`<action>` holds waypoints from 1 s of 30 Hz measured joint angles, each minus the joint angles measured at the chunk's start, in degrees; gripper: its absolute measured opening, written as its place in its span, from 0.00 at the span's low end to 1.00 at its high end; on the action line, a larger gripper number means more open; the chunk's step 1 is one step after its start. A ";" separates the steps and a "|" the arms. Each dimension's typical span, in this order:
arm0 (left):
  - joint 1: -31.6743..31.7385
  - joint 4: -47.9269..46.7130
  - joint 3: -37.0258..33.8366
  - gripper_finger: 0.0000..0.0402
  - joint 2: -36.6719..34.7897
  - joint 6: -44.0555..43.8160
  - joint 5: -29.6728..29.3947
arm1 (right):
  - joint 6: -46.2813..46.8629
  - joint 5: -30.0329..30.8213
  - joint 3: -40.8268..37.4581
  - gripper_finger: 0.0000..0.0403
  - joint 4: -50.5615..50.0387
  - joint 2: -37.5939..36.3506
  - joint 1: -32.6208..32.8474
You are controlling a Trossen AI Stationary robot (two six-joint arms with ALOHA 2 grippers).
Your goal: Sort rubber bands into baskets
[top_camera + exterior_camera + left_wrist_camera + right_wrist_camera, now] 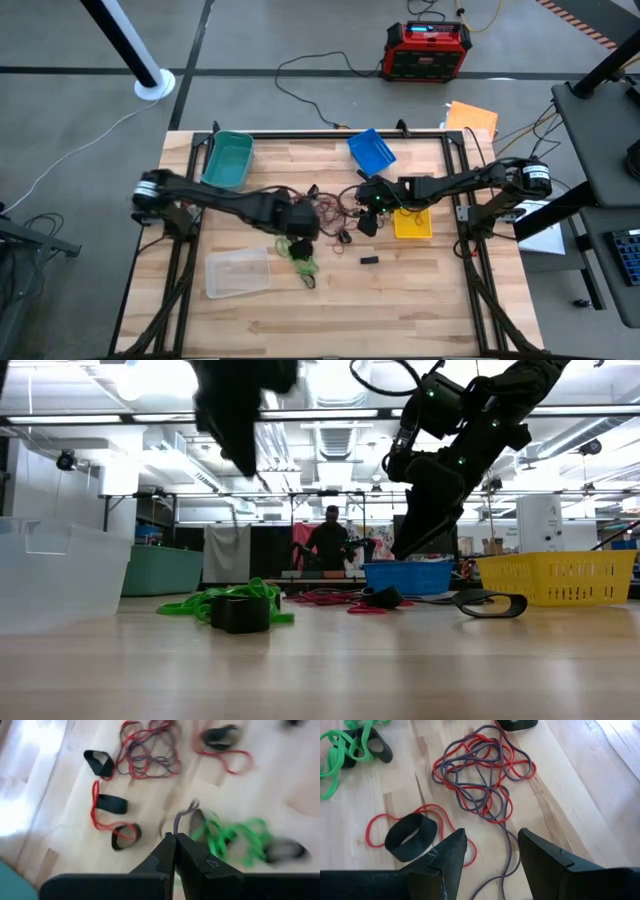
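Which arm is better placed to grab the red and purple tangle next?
Right. The right gripper hangs open directly over the tangle; the left gripper is shut on a purple band.

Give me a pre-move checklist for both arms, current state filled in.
1. Left gripper shut on a thin purplish band, lifted off the wood: ok.
2. Whether that band drags the green bands beside it: cannot tell.
3. Right gripper open above the red and purple tangle: ok.
4. Single band isolated between the right fingers: not ok, strands are intertwined.
5. Baskets free to receive: teal basket, blue basket, clear basket ok; yellow basket partly under the right arm.
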 joint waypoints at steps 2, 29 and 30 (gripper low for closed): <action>-1.71 -0.56 0.00 0.00 -3.40 1.14 2.12 | 0.00 0.00 -0.01 0.43 -0.04 0.01 0.00; -14.90 -21.94 -13.60 0.06 -13.39 -26.45 18.63 | 0.63 0.03 -0.02 0.43 0.39 0.04 -0.02; -14.94 -21.42 -14.31 0.08 -13.40 -26.45 18.64 | 0.63 0.03 -0.02 0.43 0.39 0.04 -0.02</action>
